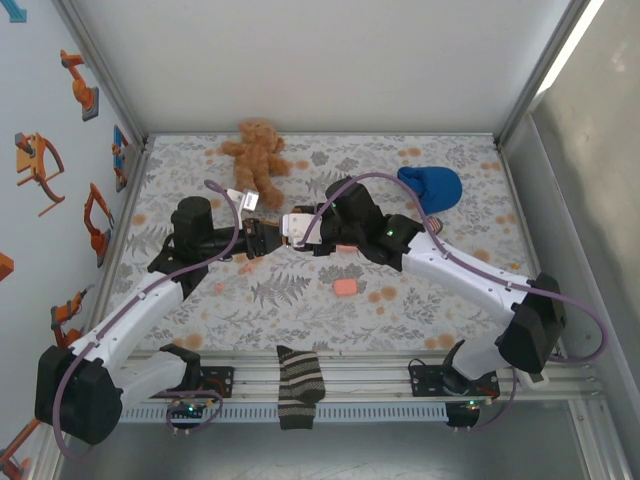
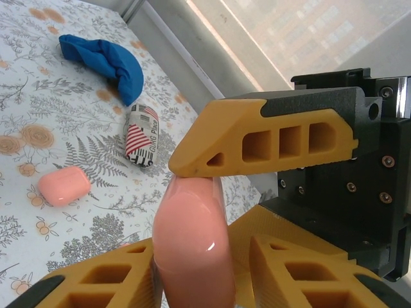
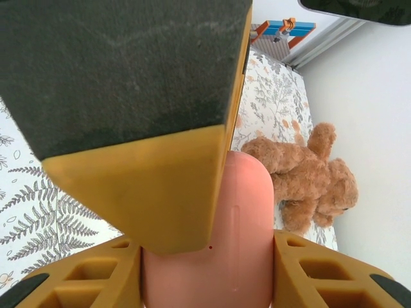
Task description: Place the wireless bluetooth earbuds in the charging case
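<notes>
A pink charging case (image 2: pixel 192 244) hangs above the middle of the table, gripped by my right gripper. My left gripper (image 2: pixel 199 256) is closing on it, its orange fingers at the case's sides. My right gripper (image 3: pixel 205 256) is shut on the same case (image 3: pixel 244 224), one finger at each flank. In the top view the left gripper (image 1: pixel 262 238) and right gripper (image 1: pixel 290 228) meet nose to nose. The right gripper's finger (image 2: pixel 257 138) rests on the case's top edge. The left gripper's finger (image 3: pixel 148 160) covers part of the case. The small pink earbuds lie on the mat, below the left gripper in the top view.
A second pink case (image 1: pixel 345 287) lies on the floral mat, also in the left wrist view (image 2: pixel 63 186). A teddy bear (image 1: pixel 257 155) sits at the back, a blue cloth (image 1: pixel 432 187) at the back right, a striped roll (image 2: pixel 140 136) beside it. A sock (image 1: pixel 298 385) hangs on the front rail.
</notes>
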Controlling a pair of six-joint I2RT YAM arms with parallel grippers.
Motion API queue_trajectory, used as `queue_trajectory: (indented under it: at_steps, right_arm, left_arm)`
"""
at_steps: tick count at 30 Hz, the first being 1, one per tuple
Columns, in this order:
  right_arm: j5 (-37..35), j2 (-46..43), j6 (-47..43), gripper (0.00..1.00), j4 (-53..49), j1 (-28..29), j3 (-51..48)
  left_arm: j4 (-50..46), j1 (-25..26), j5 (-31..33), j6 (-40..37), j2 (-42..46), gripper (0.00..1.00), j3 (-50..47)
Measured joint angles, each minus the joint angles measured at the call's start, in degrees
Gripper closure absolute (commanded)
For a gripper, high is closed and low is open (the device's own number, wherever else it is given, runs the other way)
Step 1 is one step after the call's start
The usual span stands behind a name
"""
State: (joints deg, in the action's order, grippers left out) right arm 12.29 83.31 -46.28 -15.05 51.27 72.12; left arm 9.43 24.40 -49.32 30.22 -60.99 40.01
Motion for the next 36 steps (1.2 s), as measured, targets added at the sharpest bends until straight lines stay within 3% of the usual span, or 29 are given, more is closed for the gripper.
queue_trajectory:
  at_steps: [16,27,36]
  right_arm:
    - [-1.0,0.0,0.1,0.58,1.0,0.2,0.0]
    - [-0.4,-0.1,4.4,0.24,1.7,0.3,0.0]
    - [2.8,-7.8,8.7,0.13,2.1,0.0,-2.8]
  left_arm:
    - [0.0,0.0,0.3,0.2,-0.1,0.79,0.0]
    - [-0.2,0.0,1.5,-3.0,0.4,0.88,0.1]
    - [-0.1,0.0,2.4,-10.1,5.4,0.89,0.0]
